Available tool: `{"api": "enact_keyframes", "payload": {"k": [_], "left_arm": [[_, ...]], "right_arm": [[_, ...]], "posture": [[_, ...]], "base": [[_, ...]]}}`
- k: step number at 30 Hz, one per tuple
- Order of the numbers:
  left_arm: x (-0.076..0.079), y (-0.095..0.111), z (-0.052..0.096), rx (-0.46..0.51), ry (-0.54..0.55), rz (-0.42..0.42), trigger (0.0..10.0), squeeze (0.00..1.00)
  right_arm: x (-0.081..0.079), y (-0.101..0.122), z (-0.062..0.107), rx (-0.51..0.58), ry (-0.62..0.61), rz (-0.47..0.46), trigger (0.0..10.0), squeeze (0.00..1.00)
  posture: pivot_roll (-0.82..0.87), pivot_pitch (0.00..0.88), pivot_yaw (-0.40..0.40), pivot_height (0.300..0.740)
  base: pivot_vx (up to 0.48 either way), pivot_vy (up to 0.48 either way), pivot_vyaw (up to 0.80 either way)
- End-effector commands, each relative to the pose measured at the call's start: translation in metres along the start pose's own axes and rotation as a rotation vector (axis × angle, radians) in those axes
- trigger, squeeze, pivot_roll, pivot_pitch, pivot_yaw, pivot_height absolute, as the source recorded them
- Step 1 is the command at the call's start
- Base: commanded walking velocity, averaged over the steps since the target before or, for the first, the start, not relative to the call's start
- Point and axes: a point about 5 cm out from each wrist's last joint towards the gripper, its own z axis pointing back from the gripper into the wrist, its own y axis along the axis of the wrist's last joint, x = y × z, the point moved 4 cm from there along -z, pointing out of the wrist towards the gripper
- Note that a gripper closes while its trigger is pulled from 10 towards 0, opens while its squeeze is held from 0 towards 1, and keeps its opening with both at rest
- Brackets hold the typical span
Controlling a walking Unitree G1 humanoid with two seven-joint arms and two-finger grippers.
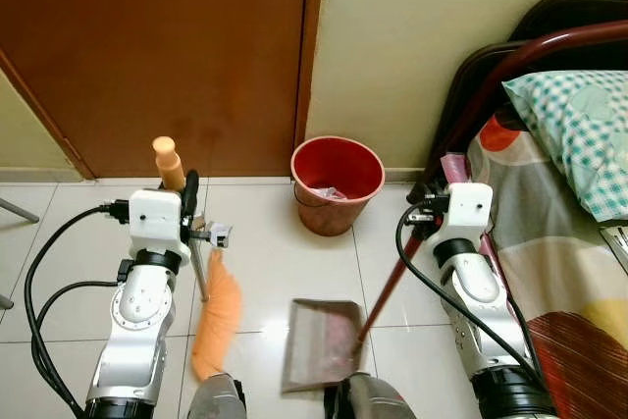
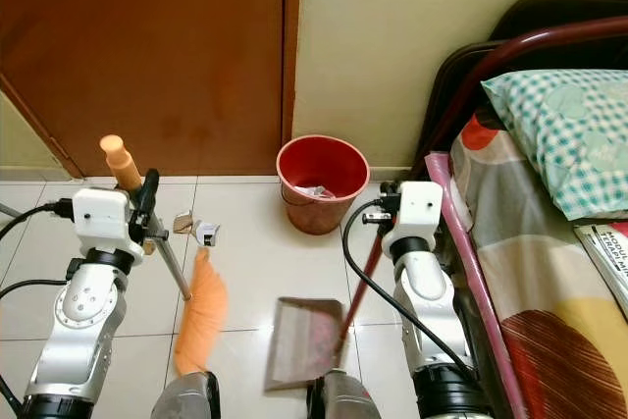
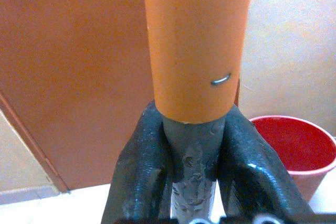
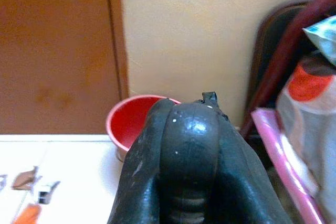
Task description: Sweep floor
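My left tool (image 1: 184, 191) clamps the orange broom (image 1: 216, 316); my right tool (image 1: 424, 205) grips the dustpan (image 1: 319, 343) handle. Bristles blur orange over white tiles.

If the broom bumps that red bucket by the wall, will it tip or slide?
The red bucket looks like thin plastic with only a bit of trash inside, so it is probably light and would likely slide on the glossy floor tiles. Its base is narrower than its rim, so a high knock from the broom might tip it.
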Motion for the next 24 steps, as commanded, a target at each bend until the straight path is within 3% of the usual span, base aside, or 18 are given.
{"api": "enact_keyframes", "payload": {"k": [1,7,15,24], "left_arm": [[0.002,0.004,0.003,0.004,0.001,-0.013,10.0,0.0],[0.015,0.008,0.002,0.014,-0.028,0.001,10.0,0.0],[0.012,0.011,-0.002,0.017,-0.02,-0.003,10.0,0.0],[0.011,0.012,-0.004,0.019,-0.021,-0.001,10.0,0.0]], "right_arm": [[0.01,0.005,-0.001,0.01,-0.042,-0.005,10.0,0.0],[0.012,0.005,-0.003,0.01,-0.052,-0.012,10.0,0.0],[0.015,0.007,-0.005,0.013,-0.06,-0.005,10.0,0.0],[0.012,0.008,-0.006,0.019,-0.057,-0.002,10.0,0.0]], "posture": [[0.05,0.071,-0.06,0.74],[0.04,0.064,-0.06,0.74],[0.04,0.072,-0.061,0.74],[0.04,0.077,-0.06,0.74]], "base": [[0.0,0.0,0.8],[0.0,0.0,0.77],[0.0,0.0,0.58],[0.0,0.292,0.73]]}}
